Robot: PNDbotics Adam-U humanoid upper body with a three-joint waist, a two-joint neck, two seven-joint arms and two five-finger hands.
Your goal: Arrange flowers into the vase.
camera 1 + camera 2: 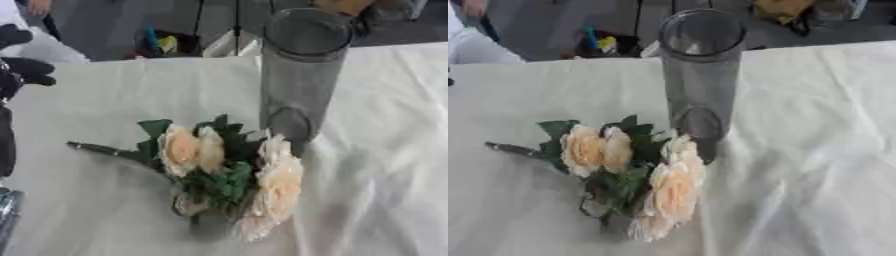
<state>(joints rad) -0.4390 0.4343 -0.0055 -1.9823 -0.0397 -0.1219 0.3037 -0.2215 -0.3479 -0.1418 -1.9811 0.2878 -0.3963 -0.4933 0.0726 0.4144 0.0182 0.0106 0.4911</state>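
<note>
**While the flowers lie flat, the vase stands empty beside them**

Seen from the left eye, a bunch of flowers [229, 175] with cream blooms and dark green leaves lies on its side on a white cloth [376, 150] that covers the table. One stem points out to the left. A tall clear vase [299, 75] stands upright just behind the bunch, close to the topmost blooms. At the left edge the left hand [22, 70] hangs above the cloth, well apart from the flowers, its black fingers held out nearly straight and holding nothing.

Seen from the right eye, the same bunch and vase sit further left. Neither hand can be made out here, so the right hand's state cannot be told.
</note>
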